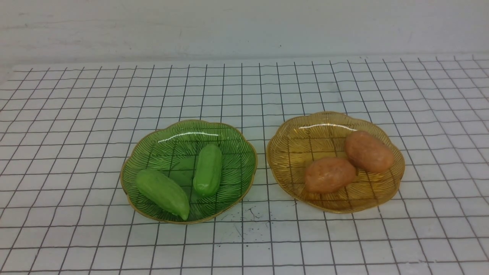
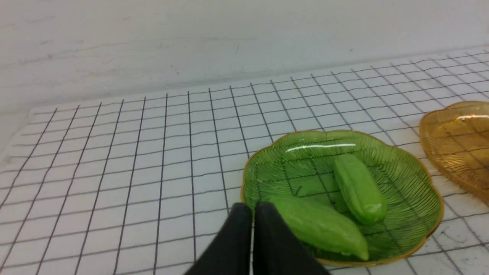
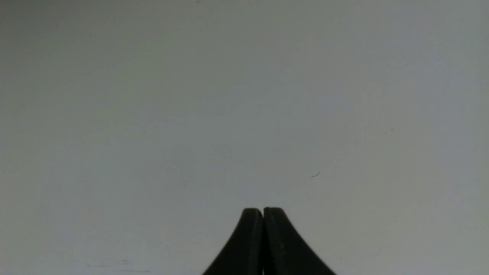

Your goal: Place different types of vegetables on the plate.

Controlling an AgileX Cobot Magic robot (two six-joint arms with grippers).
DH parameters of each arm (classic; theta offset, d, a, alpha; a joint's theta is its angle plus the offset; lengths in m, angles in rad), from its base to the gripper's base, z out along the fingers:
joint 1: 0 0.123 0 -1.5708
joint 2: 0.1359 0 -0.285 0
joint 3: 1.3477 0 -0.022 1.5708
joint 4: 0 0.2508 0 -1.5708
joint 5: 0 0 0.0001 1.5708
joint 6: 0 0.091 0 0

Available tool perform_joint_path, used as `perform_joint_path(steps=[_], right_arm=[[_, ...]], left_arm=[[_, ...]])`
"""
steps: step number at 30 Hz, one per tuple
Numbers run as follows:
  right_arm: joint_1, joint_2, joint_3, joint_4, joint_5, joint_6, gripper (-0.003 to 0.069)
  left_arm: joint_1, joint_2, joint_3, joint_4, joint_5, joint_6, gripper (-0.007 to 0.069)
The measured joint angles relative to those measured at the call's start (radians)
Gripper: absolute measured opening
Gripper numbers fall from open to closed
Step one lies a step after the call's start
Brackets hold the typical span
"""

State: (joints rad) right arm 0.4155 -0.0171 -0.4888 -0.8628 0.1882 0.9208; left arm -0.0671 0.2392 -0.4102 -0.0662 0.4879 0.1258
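Observation:
Two light-green cucumber-like vegetables (image 1: 163,193) (image 1: 208,170) lie in a green glass plate (image 1: 233,133) left of centre. Two orange-brown potato-like vegetables (image 1: 329,174) (image 1: 368,151) lie in an amber glass plate (image 1: 301,130) to its right. Neither arm shows in the front view. In the left wrist view my left gripper (image 2: 253,208) is shut and empty, high above the table; the green plate (image 2: 412,179) and both green pieces lie beyond. My right gripper (image 3: 263,211) is shut and empty against a plain grey surface.
The plates stand on a white cloth with a black grid (image 1: 76,133). A pale wall (image 1: 244,26) rises behind the table. Dark scuff marks (image 1: 248,221) show on the cloth in front of the plates.

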Motion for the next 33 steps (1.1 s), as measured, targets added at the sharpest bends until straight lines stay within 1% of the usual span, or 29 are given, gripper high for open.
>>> perform_joint_path(steps=[3,7,9,14,18,33], right_arm=[[0.000,0.000,0.000,0.000,0.000,0.000,-0.0014],[0.000,0.000,0.000,0.000,0.000,0.000,-0.0014],[0.000,0.000,0.000,0.000,0.000,0.000,-0.0014],[0.000,0.000,0.000,0.000,0.000,0.000,-0.0014],[0.000,0.000,0.000,0.000,-0.001,0.000,-0.0014],[0.000,0.000,0.000,0.000,-0.001,0.000,-0.0014]], left_arm=[[0.018,-0.053,0.119,0.005,-0.044,0.000,-0.0008],[0.022,-0.099,0.227,0.012,-0.060,0.000,-0.0008],[0.022,-0.140,0.322,0.016,-0.079,0.000,-0.0008],[0.022,-0.217,0.423,0.016,-0.107,0.000,-0.0008],[0.023,-0.249,0.436,0.020,-0.104,0.000,-0.0008],[0.023,-0.249,0.436,0.020,-0.103,0.000,-0.0008]])
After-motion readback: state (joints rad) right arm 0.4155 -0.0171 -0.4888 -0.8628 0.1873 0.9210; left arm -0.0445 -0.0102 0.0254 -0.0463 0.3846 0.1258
